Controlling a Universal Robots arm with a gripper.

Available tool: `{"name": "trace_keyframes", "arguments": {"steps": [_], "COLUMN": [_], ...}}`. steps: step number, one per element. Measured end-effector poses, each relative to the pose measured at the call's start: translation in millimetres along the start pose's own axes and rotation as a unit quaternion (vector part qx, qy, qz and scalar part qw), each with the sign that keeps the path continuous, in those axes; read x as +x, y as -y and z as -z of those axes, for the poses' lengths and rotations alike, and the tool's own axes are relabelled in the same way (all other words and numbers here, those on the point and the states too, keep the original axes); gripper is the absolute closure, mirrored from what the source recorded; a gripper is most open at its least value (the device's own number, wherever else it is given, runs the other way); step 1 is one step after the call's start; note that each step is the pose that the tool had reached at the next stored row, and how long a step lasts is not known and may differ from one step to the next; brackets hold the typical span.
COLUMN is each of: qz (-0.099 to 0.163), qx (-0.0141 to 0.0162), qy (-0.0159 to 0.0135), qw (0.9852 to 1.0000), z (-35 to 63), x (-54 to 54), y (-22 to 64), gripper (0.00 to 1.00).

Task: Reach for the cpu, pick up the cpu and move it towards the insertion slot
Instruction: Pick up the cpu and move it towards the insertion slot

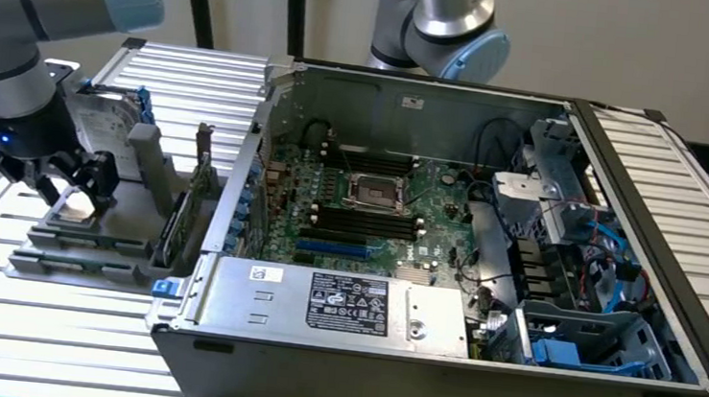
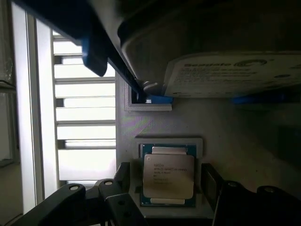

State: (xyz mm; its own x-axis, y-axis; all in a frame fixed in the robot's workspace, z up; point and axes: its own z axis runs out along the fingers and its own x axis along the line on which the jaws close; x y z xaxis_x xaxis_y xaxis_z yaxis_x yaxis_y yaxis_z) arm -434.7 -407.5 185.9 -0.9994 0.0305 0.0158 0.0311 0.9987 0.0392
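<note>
Cpu (image 2: 168, 176) (silver-grey top, teal rim) lies flat between parted fingers (image 2: 210, 184).

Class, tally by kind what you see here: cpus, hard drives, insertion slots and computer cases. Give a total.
cpu: 1
hard drive: 1
insertion slot: 1
computer case: 1
Total: 4

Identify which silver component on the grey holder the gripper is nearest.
The cpu, the small square chip lying flat between the fingers of the open gripper; the larger hard drive stands clear of them.
</note>
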Motion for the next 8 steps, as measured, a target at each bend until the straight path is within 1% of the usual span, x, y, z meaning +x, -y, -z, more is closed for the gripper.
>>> {"name": "trace_keyframes", "arguments": {"steps": [8], "qz": [0.000], "qx": [0.0000], "qy": [0.0000], "qw": [1.0000], "z": [0.0], "x": [-2.4], "y": [-0.2], "gripper": [0.29]}}
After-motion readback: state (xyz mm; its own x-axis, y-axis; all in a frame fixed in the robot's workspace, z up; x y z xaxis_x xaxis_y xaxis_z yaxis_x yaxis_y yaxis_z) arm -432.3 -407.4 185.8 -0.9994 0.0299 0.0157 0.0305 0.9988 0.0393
